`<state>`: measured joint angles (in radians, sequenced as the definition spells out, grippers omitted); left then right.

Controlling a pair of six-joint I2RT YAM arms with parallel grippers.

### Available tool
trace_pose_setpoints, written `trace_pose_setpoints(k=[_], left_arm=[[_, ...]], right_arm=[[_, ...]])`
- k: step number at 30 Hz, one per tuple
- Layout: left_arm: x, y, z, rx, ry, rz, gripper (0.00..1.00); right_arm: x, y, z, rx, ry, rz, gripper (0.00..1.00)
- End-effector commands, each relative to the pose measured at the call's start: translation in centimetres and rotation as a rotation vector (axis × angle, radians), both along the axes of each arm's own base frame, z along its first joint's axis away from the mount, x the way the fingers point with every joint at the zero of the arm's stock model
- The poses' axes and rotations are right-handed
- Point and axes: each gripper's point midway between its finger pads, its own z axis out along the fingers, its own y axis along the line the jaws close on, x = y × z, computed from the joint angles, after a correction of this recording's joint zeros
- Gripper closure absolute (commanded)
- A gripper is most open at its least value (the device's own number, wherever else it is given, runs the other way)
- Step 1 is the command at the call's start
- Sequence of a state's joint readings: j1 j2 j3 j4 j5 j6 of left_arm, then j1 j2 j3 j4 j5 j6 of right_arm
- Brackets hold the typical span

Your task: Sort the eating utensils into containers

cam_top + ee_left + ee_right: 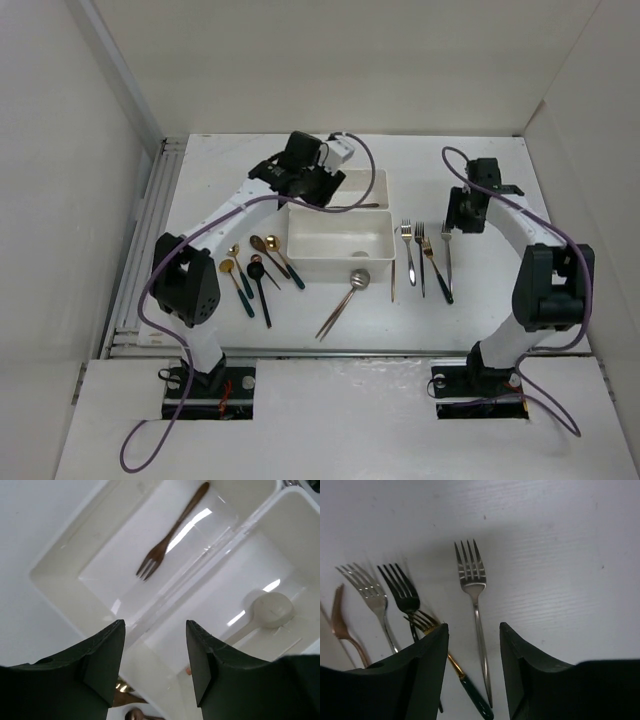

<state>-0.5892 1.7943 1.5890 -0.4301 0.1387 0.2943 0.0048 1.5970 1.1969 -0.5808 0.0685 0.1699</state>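
Eating utensils (436, 272) lie mostly on the bench (410, 160). Spoon cluster (255, 272) sits at 9 o'clock of the near tray (320, 268), and the fork row (415, 255) at 3 o'clock. One silver spoon (357, 279) lies against that tray's front wall. Far tray (379, 185), at 12 o'clock of the near one, holds one copper fork (170, 532).

Left end effector (155, 630) hangs over the trays' adjoining walls, jaws spread, nothing between. Right end effector (473, 630) hangs over the forks, jaws spread, empty. A silver fork (471, 582) lies in line with its gap, with a black fork (402, 592) at that fork's 9 o'clock.
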Motion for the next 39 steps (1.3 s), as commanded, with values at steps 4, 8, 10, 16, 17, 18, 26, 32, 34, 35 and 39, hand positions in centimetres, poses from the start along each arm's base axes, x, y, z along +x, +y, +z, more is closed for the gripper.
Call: trace_pose_setpoints(k=[4,8,10,16,17,18,26,32,34,35,39], left_arm=[[0.7,3.0,6.3,-0.090,-0.076,0.129,0.51],[1.1,4.7,6.1,-0.104,-0.064,0.193,0.51],[1.3,5.2,6.5,-0.109,-0.072,0.204,0.51],[2.1,6.7,6.2,-0.138,-0.053,0.277,0.51],[2.2,6.7,6.4,-0.143,-0.061,0.277,0.51],[2.4,7.0,6.4,-0.148,-0.057,0.292,0.51],[2.6,8.3,7.0,-0.150,-0.069,0.334,0.52],[2.5,9.0,6.7,-0.145,-0.062,0.357,0.53],[2.7,9.5,6.7,-0.148,-0.061,0.382,0.53],[2.8,9.9,6.7,-0.155,-0.058,0.398,0.53],[2.8,11.8,5.8,-0.195,-0.004,0.502,0.56]], right_arm=[[-1.3,-0.1,-4.0,0.026,0.151,-0.026,0.53],[-1.9,0.4,-5.7,0.052,0.200,-0.013,0.54],[-2.4,0.5,-7.0,0.040,0.242,-0.011,0.56],[-2.2,1.5,-9.2,0.024,0.319,0.015,0.64],[-2.3,1.5,-9.9,0.024,0.346,0.015,0.66],[-2.7,1.3,-10.3,0.011,0.370,0.019,0.75],[-0.2,-2.8,-6.6,-0.201,0.255,-0.075,1.00],[7.4,-1.6,8.2,-0.422,-0.182,-0.049,1.00],[9.9,3.7,13.0,-0.476,-0.391,0.078,1.00],[10.2,5.4,15.1,-0.568,-0.448,0.204,1.00],[11.5,15.1,17.7,-0.689,-0.667,0.506,1.00]])
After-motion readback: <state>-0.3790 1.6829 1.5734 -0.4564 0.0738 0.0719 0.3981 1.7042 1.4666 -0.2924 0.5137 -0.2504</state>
